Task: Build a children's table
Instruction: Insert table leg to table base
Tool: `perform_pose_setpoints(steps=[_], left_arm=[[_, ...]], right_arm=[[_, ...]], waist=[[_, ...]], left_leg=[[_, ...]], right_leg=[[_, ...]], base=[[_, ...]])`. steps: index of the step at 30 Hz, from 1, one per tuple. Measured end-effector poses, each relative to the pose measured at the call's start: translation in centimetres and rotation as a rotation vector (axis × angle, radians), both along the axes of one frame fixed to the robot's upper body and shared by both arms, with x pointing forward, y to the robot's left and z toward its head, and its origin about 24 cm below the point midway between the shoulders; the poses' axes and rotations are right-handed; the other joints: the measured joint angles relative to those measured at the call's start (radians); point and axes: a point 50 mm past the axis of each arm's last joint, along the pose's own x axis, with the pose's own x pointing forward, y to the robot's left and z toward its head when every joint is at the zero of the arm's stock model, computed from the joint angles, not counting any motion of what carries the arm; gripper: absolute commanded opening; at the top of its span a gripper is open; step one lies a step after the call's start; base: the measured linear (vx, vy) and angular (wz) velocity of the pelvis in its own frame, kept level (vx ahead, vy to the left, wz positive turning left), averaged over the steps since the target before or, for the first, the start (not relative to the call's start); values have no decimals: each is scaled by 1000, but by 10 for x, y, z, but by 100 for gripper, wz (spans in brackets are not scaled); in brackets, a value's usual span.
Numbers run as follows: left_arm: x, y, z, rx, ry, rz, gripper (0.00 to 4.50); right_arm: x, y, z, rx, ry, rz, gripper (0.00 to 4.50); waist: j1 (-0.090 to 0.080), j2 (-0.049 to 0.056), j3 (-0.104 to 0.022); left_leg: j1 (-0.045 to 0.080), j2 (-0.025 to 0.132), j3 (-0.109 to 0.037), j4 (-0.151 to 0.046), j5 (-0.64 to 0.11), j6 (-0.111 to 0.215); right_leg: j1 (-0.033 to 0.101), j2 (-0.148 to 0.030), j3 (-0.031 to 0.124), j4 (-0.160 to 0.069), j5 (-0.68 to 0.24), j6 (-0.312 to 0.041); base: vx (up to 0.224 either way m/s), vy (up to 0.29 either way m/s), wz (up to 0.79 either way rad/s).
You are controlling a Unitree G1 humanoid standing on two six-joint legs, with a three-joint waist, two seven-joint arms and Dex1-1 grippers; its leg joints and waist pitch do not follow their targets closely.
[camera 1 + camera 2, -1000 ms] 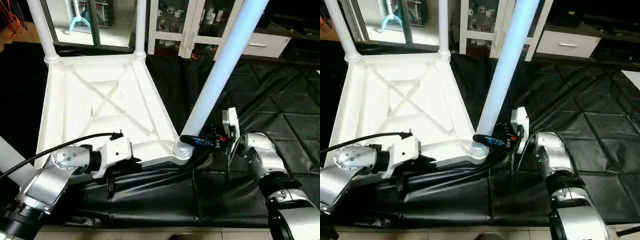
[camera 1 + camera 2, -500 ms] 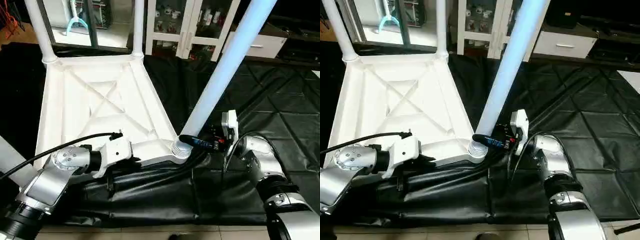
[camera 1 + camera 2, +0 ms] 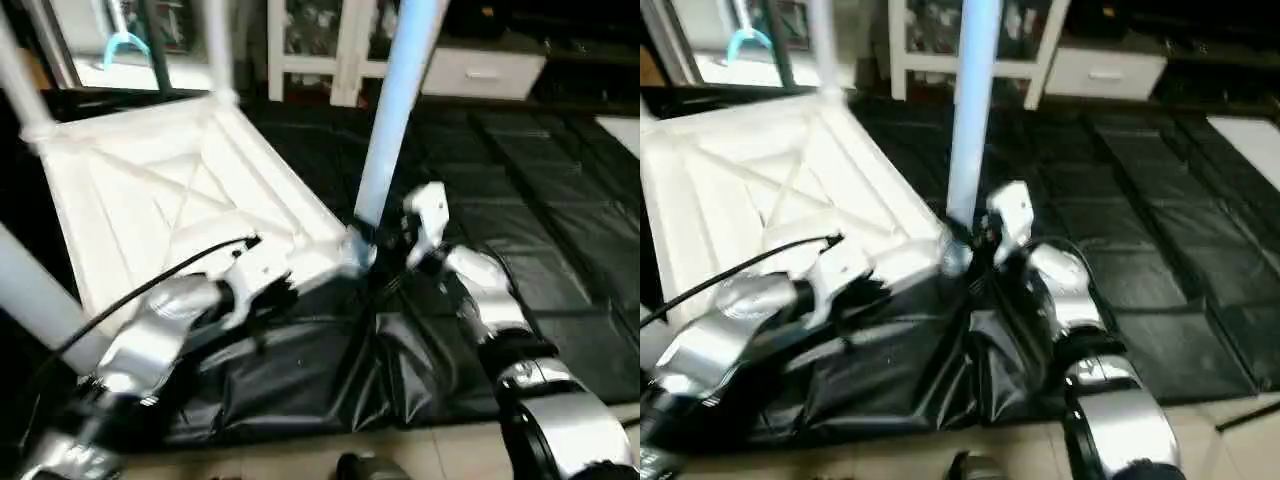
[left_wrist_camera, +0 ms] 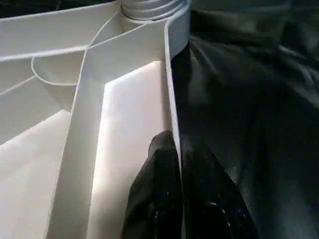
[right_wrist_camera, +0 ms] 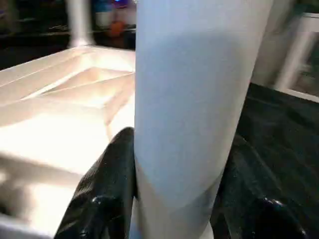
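Lying upside down on the black sheet (image 3: 560, 200), the white table top (image 3: 150, 200) has a leg (image 3: 395, 110) standing in its near right corner. The right gripper (image 5: 174, 194) hugs that leg low down, one finger on each side. The left gripper (image 4: 174, 199) pinches the top's near rim, fingers almost together.

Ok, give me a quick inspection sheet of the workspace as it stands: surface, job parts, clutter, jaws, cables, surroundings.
Surface: black sheet, creased, over a pale floor.
Job's things: table top upside down, ribs up; one leg standing in the near corner socket; other legs stand at other corners.
Clutter: nothing seen.
Grippers: left gripper jaws shut on the table top's near rim; right gripper jaws either side of the leg near its base.
Cables: black cable along the left forearm.
Surroundings: white glass-door cabinet behind.
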Motion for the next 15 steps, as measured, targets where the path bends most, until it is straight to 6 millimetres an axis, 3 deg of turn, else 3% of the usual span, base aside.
perform_pose_setpoints(steps=[3, 6, 15], left_arm=[[13, -24, 2, -20, 2, 110, 0], [17, -43, 3, -44, 19, 187, 0], [18, -51, 5, -45, 23, 237, 0]], right_arm=[[11, 3, 4, 14, 25, -202, 185], [16, 5, 5, 39, 43, -346, 185], [19, 15, 8, 20, 33, -468, 185]], waist=[[-5, 1, 8], [-7, 1, 8], [-6, -7, 3]], left_leg=[[-4, 0, 0, -1, 0, 0], [-5, -2, 0, -6, 0, 0], [-6, -2, 2, -6, 0, 1]], right_leg=[[-1, 0, 0, -7, 0, 0], [0, 0, 0, -16, 0, 0], [0, 0, 1, -13, 13, -21]], base=[[0, 0, 0], [0, 0, 0], [0, 0, 0]])
